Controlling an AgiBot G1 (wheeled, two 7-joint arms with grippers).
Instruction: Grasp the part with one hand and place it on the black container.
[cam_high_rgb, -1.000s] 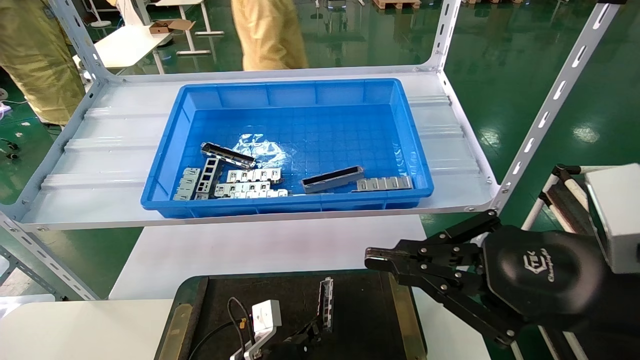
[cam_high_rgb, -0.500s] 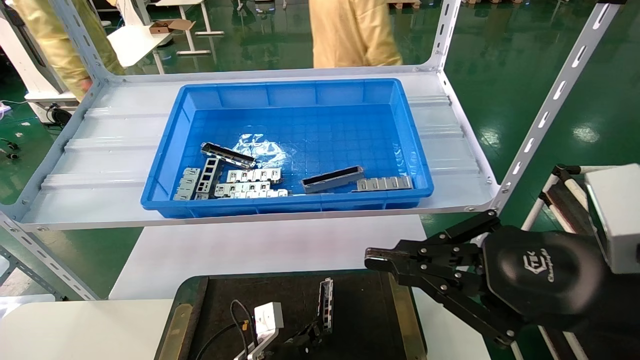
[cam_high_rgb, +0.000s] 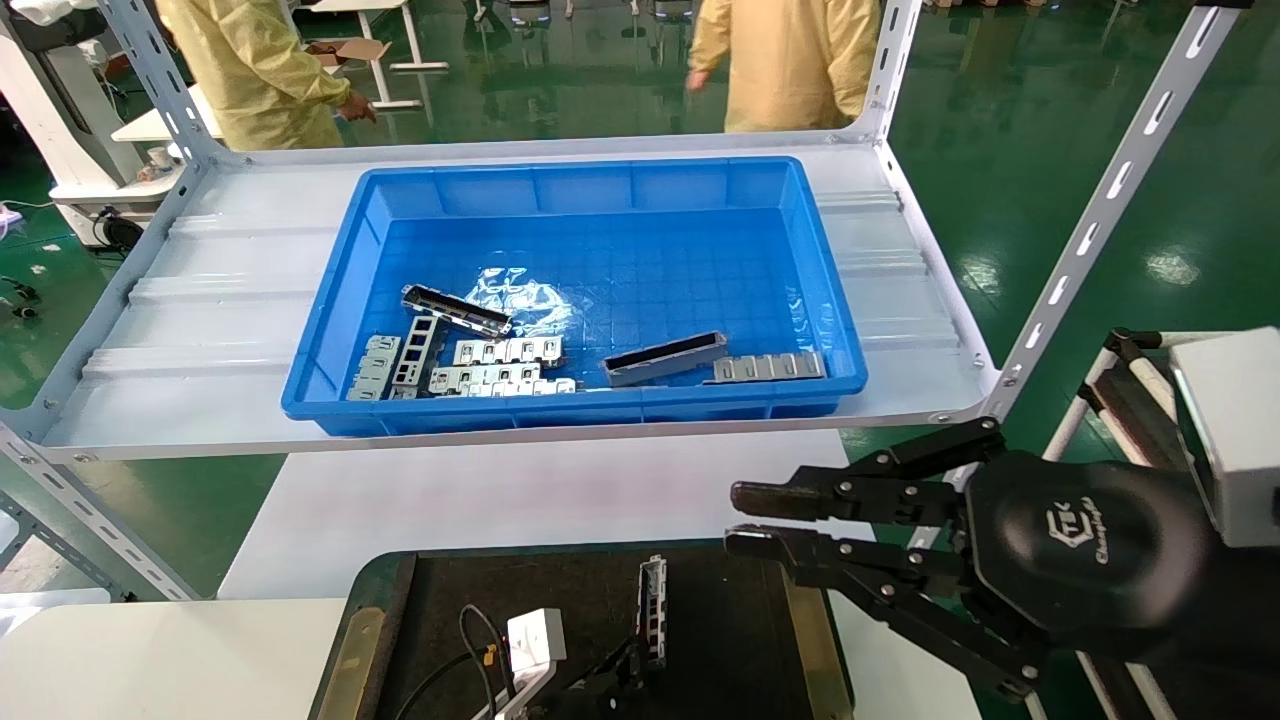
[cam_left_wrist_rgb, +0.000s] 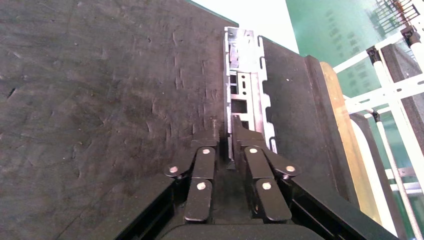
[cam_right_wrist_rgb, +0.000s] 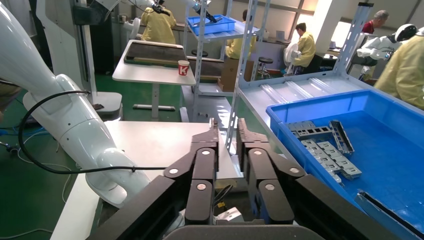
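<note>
grey slotted part (cam_left_wrist_rgb: 246, 102) on edge, left claw (cam_left_wrist_rgb: 224, 134) opening

Grey metal with rectangular cutouts is seen on the part (cam_high_rgb: 652, 610); matte black with olive-brass rim strips on the black container (cam_high_rgb: 800, 640); bright blue on the bin (cam_high_rgb: 600, 185).

On the grey shelf (cam_high_rgb: 200, 300) we see a blue bin (cam_high_rgb: 575, 190) holding shiny tabbed strips (cam_high_rgb: 505, 365), a second strip (cam_high_rgb: 770, 367) and two black-lined channels (cam_high_rgb: 664, 358) (cam_high_rgb: 455, 310). Behind it, two people in yellow coats (cam_high_rgb: 270, 70) (cam_high_rgb: 790, 60) stand on green floor (cam_high_rgb: 1000, 150).
</note>
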